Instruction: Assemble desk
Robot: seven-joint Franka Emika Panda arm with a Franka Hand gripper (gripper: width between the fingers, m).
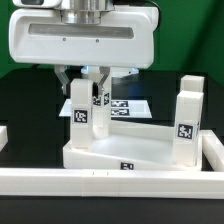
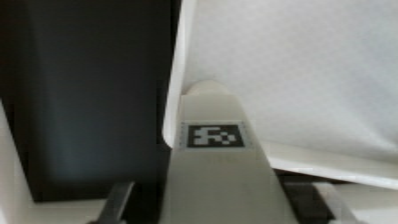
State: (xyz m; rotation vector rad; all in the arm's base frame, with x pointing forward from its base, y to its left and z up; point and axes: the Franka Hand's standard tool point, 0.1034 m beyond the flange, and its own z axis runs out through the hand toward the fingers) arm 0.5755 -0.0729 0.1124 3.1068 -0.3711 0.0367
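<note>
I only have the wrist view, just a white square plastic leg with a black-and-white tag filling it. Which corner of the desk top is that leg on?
Observer: The jaws straddle the short square white leg at the front corner of the white plastic rectangular top, on the exterior view's left.
Operator: Any other legs standing?
Observer: Yes, another tagged leg just behind it.
Operator: And the far side?
Observer: Upright legs stand on the exterior view's right too.

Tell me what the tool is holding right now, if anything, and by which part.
The tool grips a white desk leg by its upper end, the leg standing upright at a corner of the desk top. The wrist view shows the leg between its fingers.
</note>
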